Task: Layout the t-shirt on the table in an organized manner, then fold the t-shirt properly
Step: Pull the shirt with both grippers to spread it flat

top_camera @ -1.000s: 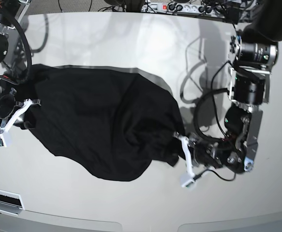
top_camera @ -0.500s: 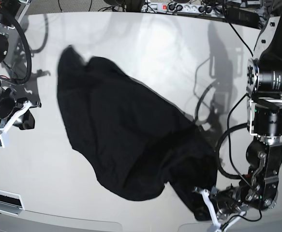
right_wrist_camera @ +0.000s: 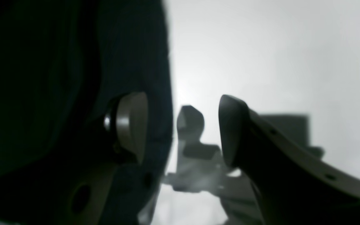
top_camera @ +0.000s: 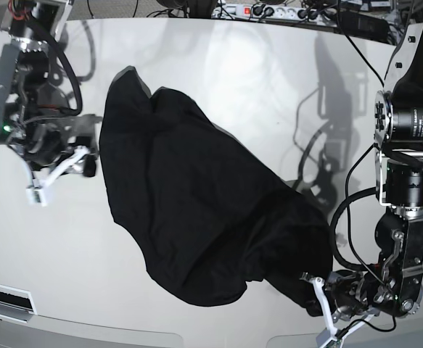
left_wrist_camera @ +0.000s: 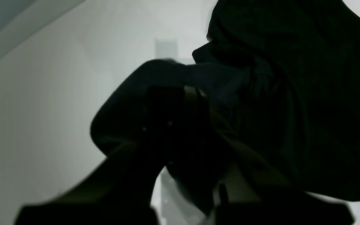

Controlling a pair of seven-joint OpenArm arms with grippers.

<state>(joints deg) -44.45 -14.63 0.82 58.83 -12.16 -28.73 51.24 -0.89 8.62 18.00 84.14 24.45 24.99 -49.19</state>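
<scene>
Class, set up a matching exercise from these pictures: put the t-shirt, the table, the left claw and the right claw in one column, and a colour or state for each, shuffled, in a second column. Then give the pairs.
Column one:
1. t-shirt
2. table
3. left claw
4. right claw

Column two:
A. open, holding nothing
B. glossy white
C. shut on fabric
D. black, rumpled

Pairs: 1-D, 2-B, 3-C, 4-A
</scene>
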